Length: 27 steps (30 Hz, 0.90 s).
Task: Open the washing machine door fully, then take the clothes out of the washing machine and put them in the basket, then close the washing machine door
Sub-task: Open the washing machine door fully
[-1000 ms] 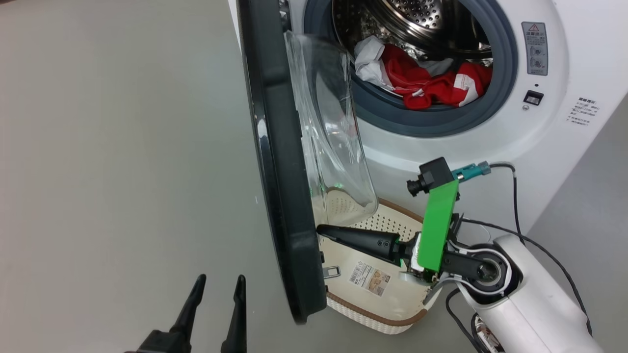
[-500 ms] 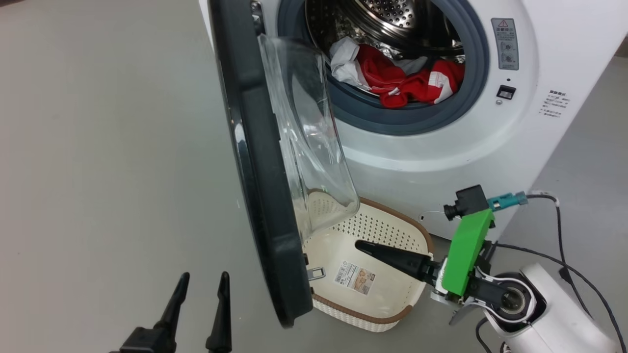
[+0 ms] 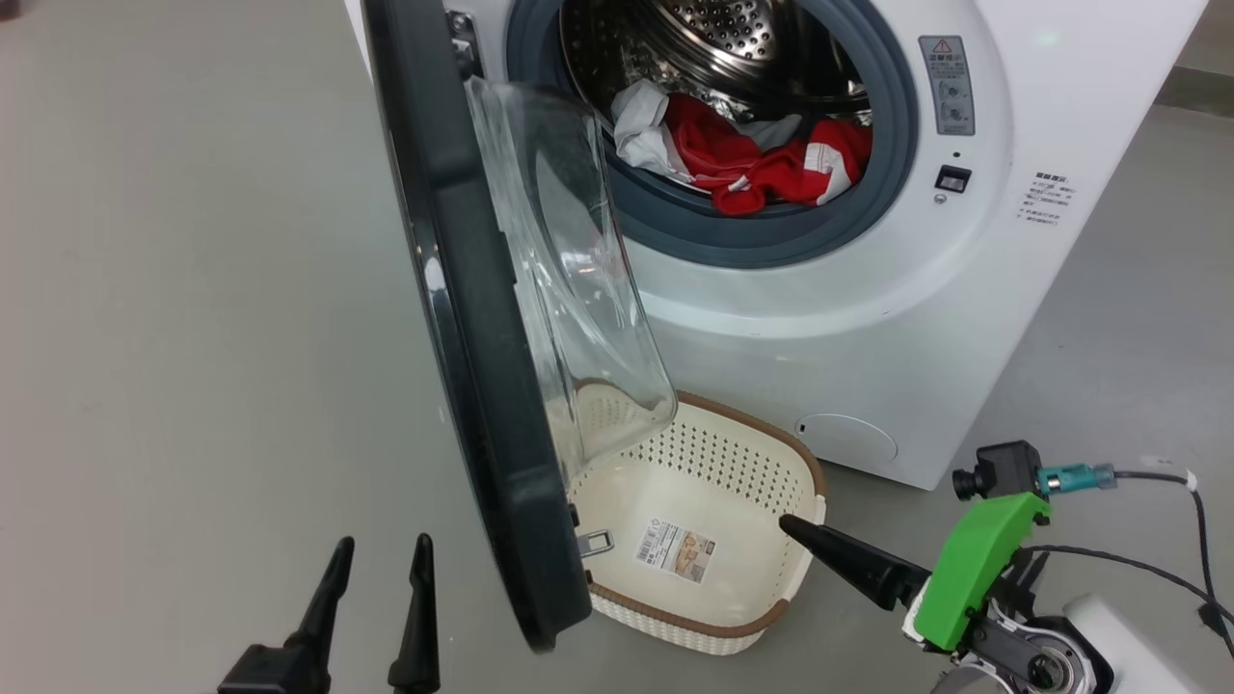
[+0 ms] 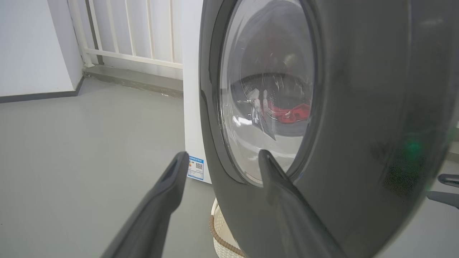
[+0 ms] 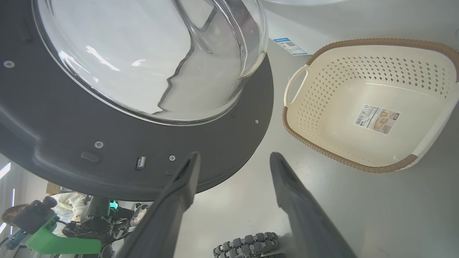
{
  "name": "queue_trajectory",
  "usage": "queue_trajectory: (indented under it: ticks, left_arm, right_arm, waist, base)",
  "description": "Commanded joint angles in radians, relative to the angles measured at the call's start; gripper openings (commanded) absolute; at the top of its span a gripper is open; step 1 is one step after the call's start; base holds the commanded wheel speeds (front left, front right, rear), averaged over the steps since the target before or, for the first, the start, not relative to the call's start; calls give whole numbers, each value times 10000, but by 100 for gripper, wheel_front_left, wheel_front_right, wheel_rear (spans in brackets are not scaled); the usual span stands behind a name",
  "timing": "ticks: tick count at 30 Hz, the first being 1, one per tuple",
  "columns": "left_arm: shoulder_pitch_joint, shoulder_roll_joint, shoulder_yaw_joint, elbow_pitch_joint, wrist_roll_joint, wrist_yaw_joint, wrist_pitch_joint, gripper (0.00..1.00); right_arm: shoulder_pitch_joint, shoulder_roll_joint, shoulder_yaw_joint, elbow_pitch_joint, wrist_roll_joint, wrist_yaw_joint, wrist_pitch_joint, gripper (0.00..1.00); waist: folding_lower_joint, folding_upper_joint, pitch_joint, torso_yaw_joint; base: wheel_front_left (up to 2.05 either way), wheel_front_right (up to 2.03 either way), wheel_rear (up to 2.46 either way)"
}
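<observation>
Head view, contents by size.

Floor (image 3: 193,289): grey, smooth; carries everything listed below.

Washer (image 3: 868,318): white front-loader, upper right. Stands with the drum mouth uncovered, ringed in grey rubber, steel drum behind.

Door (image 3: 463,318): black rim, clear glass bowl. Hangs swung well out at the washer's left side, seen nearly edge-on, bowl turned toward the basket, lower edge over the basket's left end.

Basket (image 3: 771,436): cream, perforated, brown rim. Sits upright on the floor just before the washer, below the drum mouth, partly under the door.

Clothes (image 3: 752,164): red and white heap. Lies inside the drum, at its front lip, against the grey ring.

Right gripper (image 3: 800,533): lower right, on a green bracket (image 3: 974,569). Fingers spread wide in right wrist view, gripping nothing. Hovers over the floor beyond the basket from the door, close to the basket's right rim, apart from both.

Left gripper (image 3: 382,543): lower left, fingers parted, gripping nothing. Points along the door's outer side, near its lower rim, clear of it.

Paper label (image 3: 675,551): flat on the basket's bottom.

Blue label (image 4: 195,167): small, low on the washer's side wall, left wrist view.
</observation>
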Motion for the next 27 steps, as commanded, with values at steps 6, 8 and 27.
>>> queue_trajectory:
  ticks: [6,8,27]
  left_arm:
    - [-82,64,476,-178,158,-75,-80,100]
    - [-48,64,499,-176,150,-77,-80,100]
    - [143,64,593,-101,106,-68,-80,100]
  right_arm:
    - [290,-607,740,-71,-632,75,-1448,100]
    - [348,-782,1035,30,-797,75,-1837,100]
    - [-218,-2037,3776,1077,-2443,75,-6233,100]
  waist:
    - [0,0,-88,-169]
    - [0,0,-120,-204]
    - [0,0,-132,-464]
  base:
    - [0,0,0]
    - [0,0,0]
    - [0,0,0]
